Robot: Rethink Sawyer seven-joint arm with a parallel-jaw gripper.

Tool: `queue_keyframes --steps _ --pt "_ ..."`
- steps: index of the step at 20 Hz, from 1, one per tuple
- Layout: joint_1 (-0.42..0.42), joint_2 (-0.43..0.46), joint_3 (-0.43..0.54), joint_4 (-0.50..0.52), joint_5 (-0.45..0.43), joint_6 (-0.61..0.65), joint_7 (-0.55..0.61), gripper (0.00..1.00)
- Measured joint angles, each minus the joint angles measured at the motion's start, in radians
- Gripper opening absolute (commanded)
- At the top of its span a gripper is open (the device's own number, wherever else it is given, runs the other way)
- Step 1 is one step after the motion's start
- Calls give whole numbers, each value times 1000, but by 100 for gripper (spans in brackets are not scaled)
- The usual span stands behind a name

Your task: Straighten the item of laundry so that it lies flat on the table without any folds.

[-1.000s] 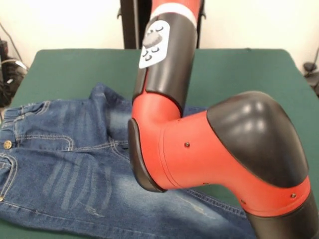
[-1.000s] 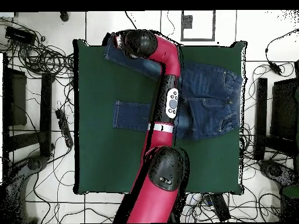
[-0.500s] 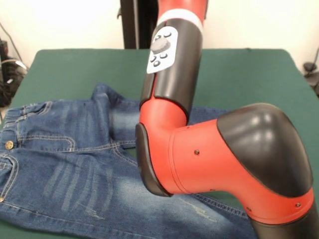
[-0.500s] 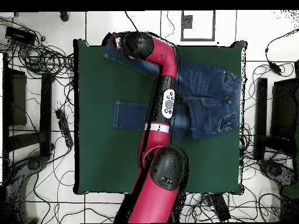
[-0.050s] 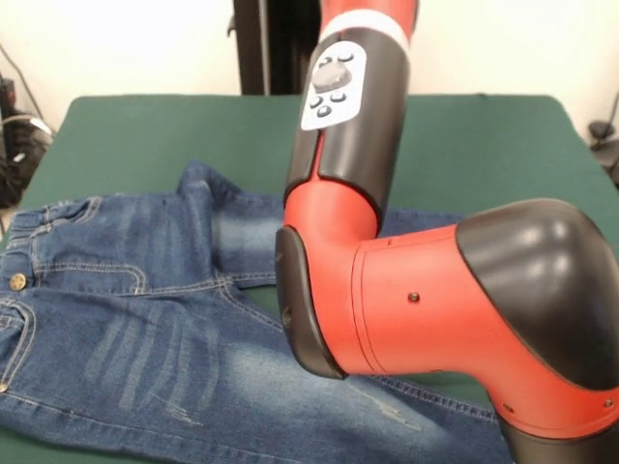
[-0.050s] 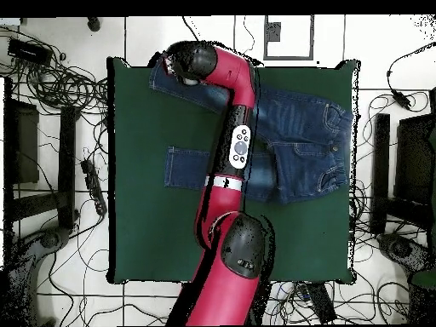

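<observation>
light: bright, even | glare: sheen on arm (image 5: 426, 309) shell | shadows: soft | focus: slightly soft

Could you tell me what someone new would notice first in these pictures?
First, the big red and black arm, filling the front view's right half and reaching across the table in the overhead view. Then the blue jeans spread beneath it, one leg running toward a table corner under the arm's end.

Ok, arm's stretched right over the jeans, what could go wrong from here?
1. The hand is hidden in both views under the arm, near the leg end at the table corner, so you can't confirm a grip; a pull might move nothing.
2. That leg of the jeans lies at the table edge and could get dragged off.
3. The arm hides the middle of the jeans, so folds there could be missed.
</observation>
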Motion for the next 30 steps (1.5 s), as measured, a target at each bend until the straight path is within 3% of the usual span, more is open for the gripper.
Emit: queue_keyframes --steps 10,17,22,30 --pt "-1 -26 111 -11 -151 149 0 100" --pt "-19 -73 106 -5 -155 236 0 100" --pt "-66 -152 61 16 -142 313 0 100" --pt "-131 -241 24 22 -133 329 0 100"
